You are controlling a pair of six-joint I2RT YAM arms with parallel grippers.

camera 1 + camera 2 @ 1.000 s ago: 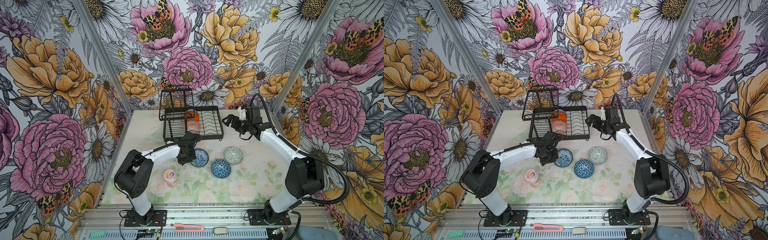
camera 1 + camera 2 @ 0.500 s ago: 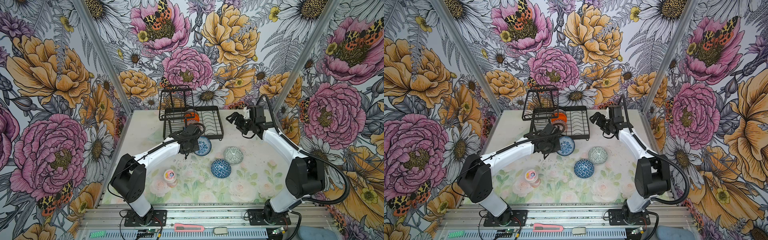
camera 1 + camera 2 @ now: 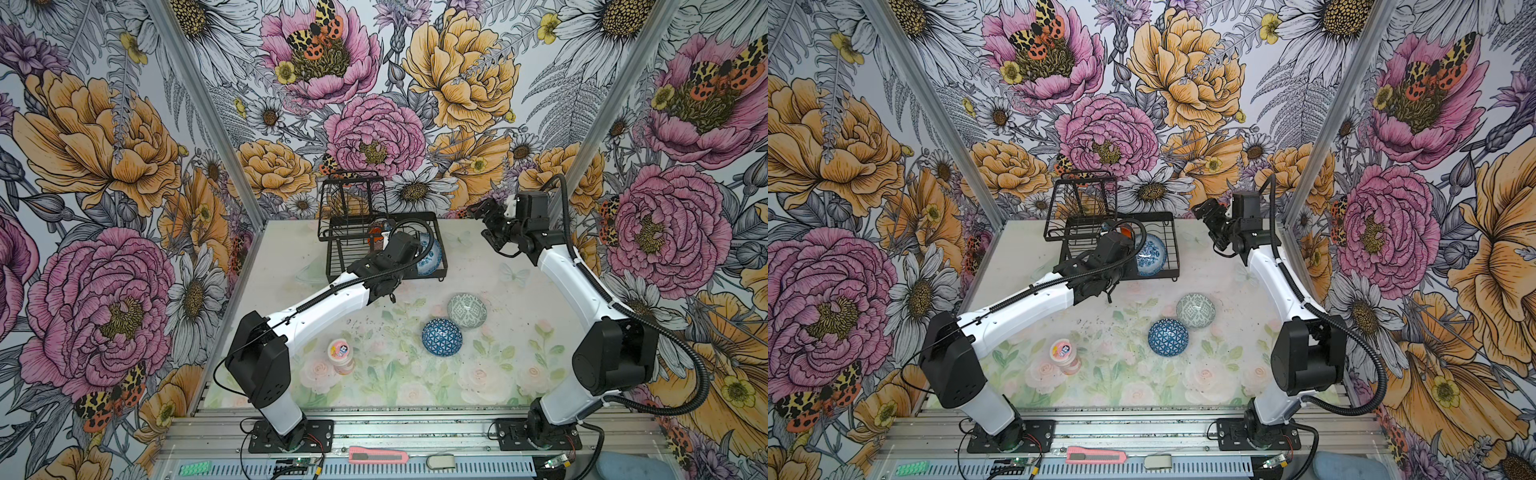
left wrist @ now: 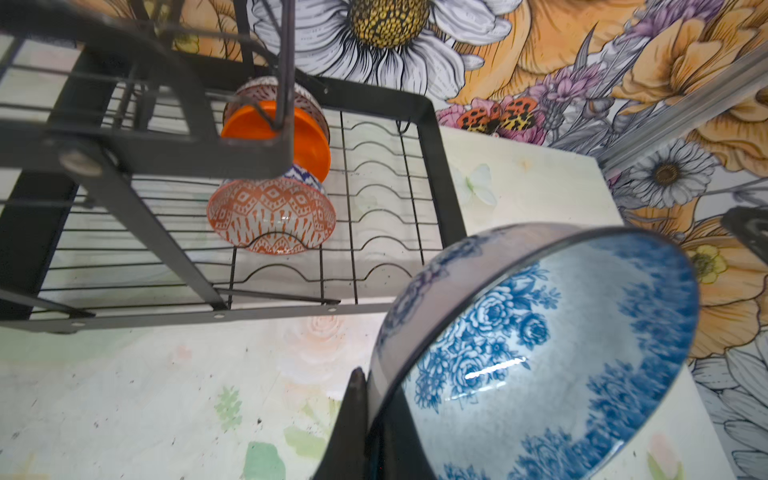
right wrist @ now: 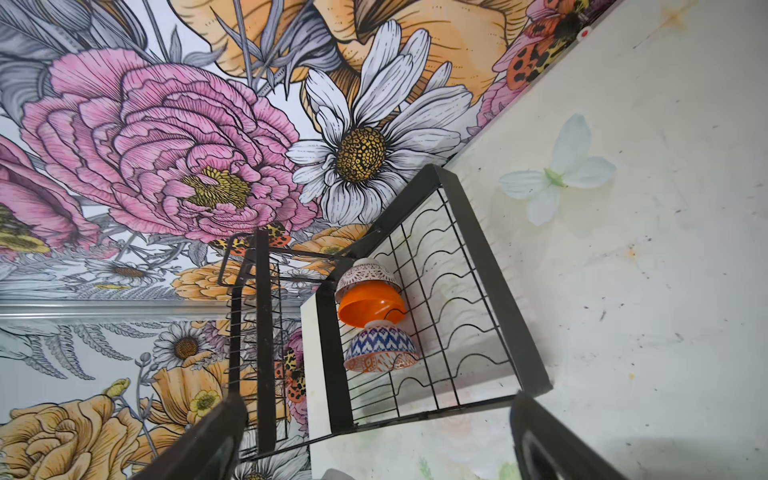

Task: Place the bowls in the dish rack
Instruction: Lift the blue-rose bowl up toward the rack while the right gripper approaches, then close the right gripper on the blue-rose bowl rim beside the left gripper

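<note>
Jaws of our left gripper (image 4: 369, 399) pinch the white-blue floral bowl (image 3: 429, 254) by its rim over the near right of the dish rack (image 3: 440, 241), hollow tilted up and rightward. Only the left wrist view shows us this pinch. Our right gripper (image 3: 482, 210) hangs open, empty.

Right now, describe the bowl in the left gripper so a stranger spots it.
Find the black wire dish rack at the table's back. At its right end the left gripper pinches a tilted floral bowl by the rim. Only it shows blue roses on white, unlike the orange bowls, the grey-green bowl and the dark blue bowl.
</note>
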